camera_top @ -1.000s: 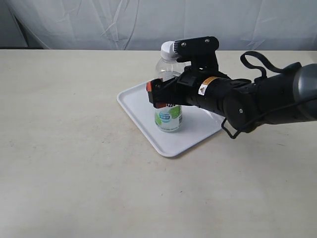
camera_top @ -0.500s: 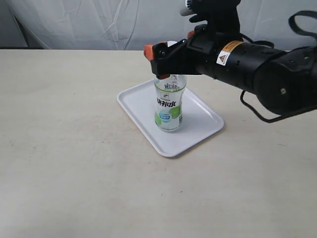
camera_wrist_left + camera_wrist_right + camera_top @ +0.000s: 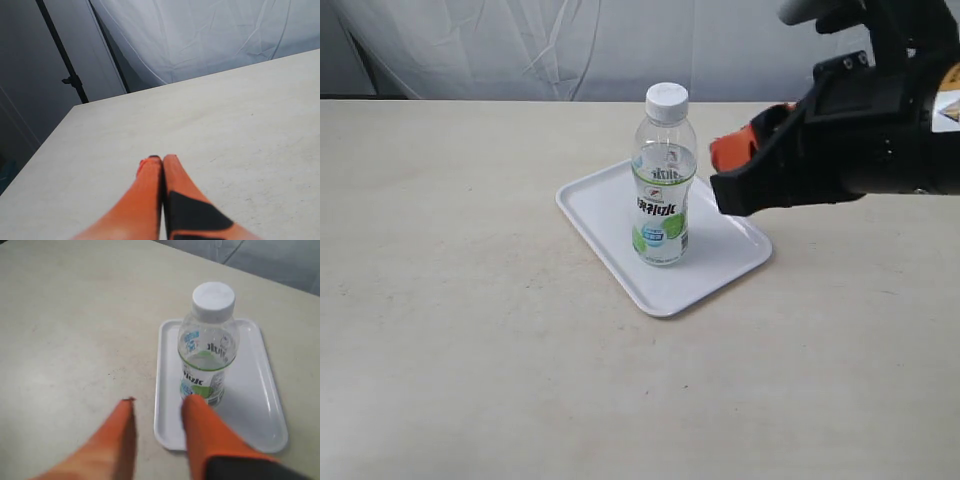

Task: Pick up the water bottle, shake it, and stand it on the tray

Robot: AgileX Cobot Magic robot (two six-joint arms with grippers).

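A pale table [image 3: 470, 350] spreads beneath my arms. On it, below and just ahead of my right gripper [image 3: 160, 401], lies the white tray [image 3: 600, 215]. The water bottle [image 3: 663, 190] stands upright on the tray, capped, just beyond my right fingertips and untouched. Those orange fingers are spread apart, holding nothing. My left gripper [image 3: 156, 159] hovers over bare table, fingers pressed together.
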